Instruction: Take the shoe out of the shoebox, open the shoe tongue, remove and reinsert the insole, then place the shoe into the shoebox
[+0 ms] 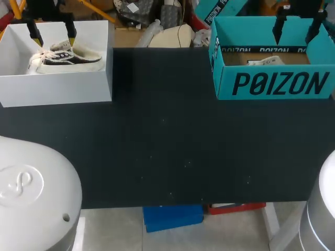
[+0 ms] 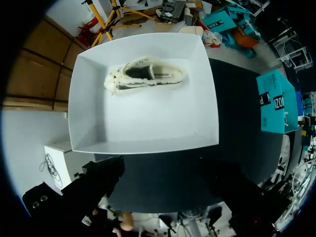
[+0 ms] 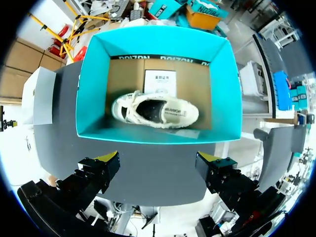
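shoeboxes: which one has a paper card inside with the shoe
The teal shoebox, at the table's right: a white card lies on its floor beside the shoe. The white shoebox holds only a sneaker.

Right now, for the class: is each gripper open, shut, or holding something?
Left gripper: open, empty, over the white shoebox.
Right gripper: open, empty, over the teal shoebox.

Left arm [image 1: 32,194] was a smooth, rounded pale-grey shell, with a looped emblem [image 1: 20,184] pressed into it and one small dark hole [image 1: 66,217] near the edge. Right arm [image 1: 320,209] had the same pale curved casing, a touch glossier. The left fingers [image 1: 34,30] were slim black stalks capped in yellow. Through the right wrist camera the right fingers [image 3: 98,173] looked blocky and black, ending in yellow wedge tips [image 3: 109,158]
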You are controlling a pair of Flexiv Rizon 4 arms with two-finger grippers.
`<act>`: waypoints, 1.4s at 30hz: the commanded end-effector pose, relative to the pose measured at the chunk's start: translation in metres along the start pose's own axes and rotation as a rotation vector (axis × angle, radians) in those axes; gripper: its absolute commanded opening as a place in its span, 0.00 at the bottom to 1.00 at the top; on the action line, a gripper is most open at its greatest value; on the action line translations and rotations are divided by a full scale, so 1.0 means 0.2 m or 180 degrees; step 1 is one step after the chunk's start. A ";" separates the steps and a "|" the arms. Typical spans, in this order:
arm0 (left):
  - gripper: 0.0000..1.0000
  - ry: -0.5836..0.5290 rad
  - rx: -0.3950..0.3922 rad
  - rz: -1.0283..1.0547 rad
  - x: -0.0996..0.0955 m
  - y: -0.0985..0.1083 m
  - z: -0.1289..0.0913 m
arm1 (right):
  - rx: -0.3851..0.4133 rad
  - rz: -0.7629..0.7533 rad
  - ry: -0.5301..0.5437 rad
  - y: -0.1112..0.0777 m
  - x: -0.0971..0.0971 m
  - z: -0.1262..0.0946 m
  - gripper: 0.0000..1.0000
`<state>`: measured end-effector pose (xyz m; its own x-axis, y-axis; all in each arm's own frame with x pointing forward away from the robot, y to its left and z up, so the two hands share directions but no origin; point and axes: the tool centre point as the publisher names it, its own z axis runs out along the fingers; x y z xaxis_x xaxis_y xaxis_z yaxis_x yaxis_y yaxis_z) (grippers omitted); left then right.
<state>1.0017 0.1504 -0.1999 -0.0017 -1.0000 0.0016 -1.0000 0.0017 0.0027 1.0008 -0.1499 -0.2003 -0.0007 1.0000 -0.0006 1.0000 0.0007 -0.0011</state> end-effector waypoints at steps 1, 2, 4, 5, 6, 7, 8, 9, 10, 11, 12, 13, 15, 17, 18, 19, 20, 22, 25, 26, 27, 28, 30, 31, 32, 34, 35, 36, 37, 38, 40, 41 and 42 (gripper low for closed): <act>1.00 0.0029 -0.0020 0.0393 0.02 0.01 -0.01 | 0.0000 0.0000 0.0000 0.00 0.00 0.00 1.00; 1.00 0.0003 -0.0015 0.0761 0.03 0.03 -0.03 | 0.0000 0.0000 0.0000 0.00 0.00 0.00 1.00; 1.00 -0.0128 -0.0088 0.1812 0.05 0.08 -0.05 | 0.0000 0.0000 0.0000 0.00 0.00 0.00 1.00; 1.00 -0.0170 -0.0064 0.2297 0.05 0.12 -0.07 | 0.0000 0.0000 0.0000 0.00 0.00 0.00 1.00; 1.00 -0.0169 -0.0068 0.2764 0.04 0.14 -0.08 | 0.0000 0.0000 0.0000 0.00 0.00 0.00 1.00; 1.00 -0.0078 -0.0088 0.3332 0.03 0.18 -0.10 | 0.0000 0.0000 0.0000 0.00 0.00 0.00 1.00; 1.00 0.0059 -0.0030 0.3778 0.02 0.20 -0.13 | 0.0000 0.0000 0.0000 0.00 0.00 0.00 1.00; 1.00 0.0179 -0.0038 0.4055 0.01 0.21 -0.16 | 0.0000 0.0000 0.0000 0.00 0.00 0.00 1.00; 1.00 0.0139 0.0134 0.4150 -0.01 0.23 -0.18 | 0.0000 0.0000 0.0000 0.00 0.00 0.00 1.00; 1.00 0.0143 0.0141 0.4251 -0.01 0.23 -0.18 | 0.0000 0.0000 0.0000 0.00 0.00 0.00 1.00; 1.00 0.0148 0.0148 0.4352 -0.01 0.23 -0.18 | 0.0000 0.0000 0.0000 0.00 0.00 0.00 1.00; 1.00 0.0153 0.0157 0.4456 -0.01 0.23 -0.18 | 0.0000 0.0000 0.0000 0.00 0.00 0.00 1.00; 1.00 0.0163 0.0171 0.4626 -0.01 0.23 -0.18 | 0.0000 0.0000 0.0000 0.00 0.00 0.00 1.00; 1.00 0.0163 0.0171 0.4626 -0.01 0.23 -0.18 | 0.0000 0.0000 0.0000 0.00 0.00 0.00 1.00; 1.00 0.0163 0.0171 0.4626 -0.01 0.23 -0.18 | 0.0000 0.0000 0.0000 0.00 0.00 0.00 1.00; 1.00 0.0163 0.0171 0.4626 -0.01 0.23 -0.18 | 0.0000 0.0000 0.0000 0.00 0.00 0.00 1.00; 1.00 0.0163 0.0171 0.4626 -0.01 0.23 -0.18 | 0.0000 0.0000 0.0000 0.00 0.00 0.00 1.00; 1.00 0.0163 0.0171 0.4626 -0.01 0.23 -0.18 | 0.0000 0.0000 0.0000 0.00 0.00 0.00 1.00; 1.00 0.0163 0.0171 0.4626 -0.01 0.23 -0.18 | 0.0000 0.0000 0.0000 0.00 0.00 0.00 1.00; 1.00 0.0163 0.0171 0.4626 -0.01 0.23 -0.18 | 0.0000 0.0000 0.0000 0.00 0.00 0.00 1.00; 1.00 0.0309 0.0187 0.4659 -0.01 0.23 -0.17 | 0.0000 0.0000 0.0000 0.00 0.00 0.00 1.00; 1.00 0.0343 0.0160 0.4769 -0.01 0.22 -0.15 | 0.0000 0.0000 0.0000 0.00 0.00 0.00 1.00; 0.67 0.0511 0.0195 0.5203 0.02 0.20 -0.13 | 0.0000 0.0000 0.0000 0.00 0.00 0.00 1.00; 0.40 0.0589 0.0270 0.5408 0.02 0.19 -0.14 | 0.0000 0.0000 0.0000 0.00 0.00 0.00 1.00; 0.10 0.0515 0.0195 0.5635 0.03 0.18 -0.14 | 0.0000 0.0000 0.0000 0.00 0.00 0.00 1.00; 0.09 0.0552 0.0282 0.6228 0.04 0.17 -0.14 | 0.0000 0.0000 0.0000 0.00 0.00 0.00 1.00; 0.21 0.0467 0.0317 0.6573 0.04 0.17 -0.15 | 0.0000 0.0000 0.0000 0.00 0.00 0.00 1.00; 0.35 0.0538 0.0284 0.6842 0.04 0.17 -0.16 | 0.0000 0.0000 0.0000 0.00 0.00 0.00 1.00; 0.43 0.0424 0.0367 0.6951 0.04 0.17 -0.16 | 0.0000 0.0000 0.0000 0.00 0.00 0.00 1.00; 0.38 0.0428 0.0356 0.7054 0.03 0.17 -0.16 | 0.0000 0.0000 0.0000 0.00 0.00 0.00 1.00; 0.35 0.0476 0.0363 0.7242 0.02 0.15 -0.16 | 0.0000 0.0000 0.0000 0.00 0.00 0.00 1.00; 0.81 0.0338 0.0362 0.7163 0.02 0.14 -0.16 | 0.0000 0.0000 0.0000 0.00 0.00 0.00 1.00; 1.00 0.0485 0.0424 0.7135 0.02 0.14 -0.16 | 0.0000 0.0000 0.0000 0.00 0.00 0.00 1.00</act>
<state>0.9692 0.1432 -0.1667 -0.9734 -0.2281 0.0220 -0.2291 0.9701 -0.0796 1.0010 -0.1498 -0.2005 -0.0013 1.0000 -0.0011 1.0000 0.0013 -0.0010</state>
